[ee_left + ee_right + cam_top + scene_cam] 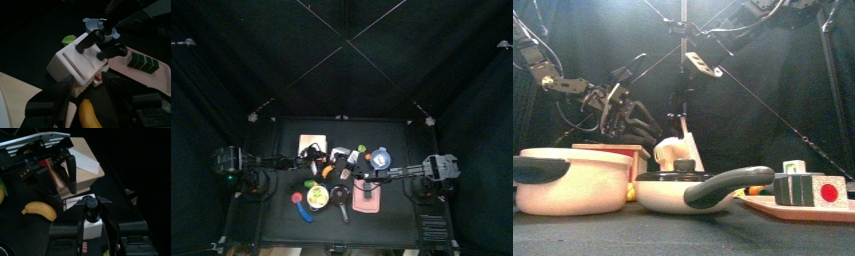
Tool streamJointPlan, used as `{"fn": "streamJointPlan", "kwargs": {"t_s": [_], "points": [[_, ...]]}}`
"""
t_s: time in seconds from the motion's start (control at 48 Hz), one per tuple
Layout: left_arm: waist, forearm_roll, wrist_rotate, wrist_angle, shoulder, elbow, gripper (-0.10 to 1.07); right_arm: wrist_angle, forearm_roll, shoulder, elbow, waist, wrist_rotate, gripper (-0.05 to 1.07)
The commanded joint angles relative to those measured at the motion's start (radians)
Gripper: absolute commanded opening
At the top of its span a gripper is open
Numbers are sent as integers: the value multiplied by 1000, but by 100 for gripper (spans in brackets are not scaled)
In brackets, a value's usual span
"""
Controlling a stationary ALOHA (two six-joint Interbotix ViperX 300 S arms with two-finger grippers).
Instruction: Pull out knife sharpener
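A whitish knife block stands on the table, between the two arms. The knife sharpener (92,218), with a black handle, sits in the knife block. My right gripper (92,225) is shut on it. From the other side, my right gripper (101,45) shows as two black fingers at the knife block's far end. My left gripper (87,95) stands open, its jaws wide on either side of the knife block's near end. My left gripper (48,175) straddles the knife block.
A tan box with a red edge (607,150) lies at the back left. In front stand a cream pot (573,180) and a black lidded pan (687,188). A pink tray (800,207) with blocks is on the right. A banana (39,210) lies under the arms.
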Motion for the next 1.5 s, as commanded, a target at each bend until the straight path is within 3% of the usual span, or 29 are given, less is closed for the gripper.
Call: {"fn": "streamJointPlan", "kwargs": {"t_s": [0.0,0.188,0.354,0.542,0.812,1.479], "points": [[2,-11,0,-20,14,-40,78,2,-20,-55,6,-6,28,64],[-5,-18,0,-43,32,-71,59,2,-17,-60,21,-20,41,64],[-5,-17,0,-46,32,-77,50,-3,-14,-58,26,-31,43,64],[-23,-18,0,-46,35,-98,49,-5,-11,-58,28,-41,43,64],[-28,-18,-2,-43,123,-164,49,-12,-8,-46,34,-54,75,64],[-20,-55,2,-38,172,-172,49,-46,-11,-48,28,-52,84,64]]}}
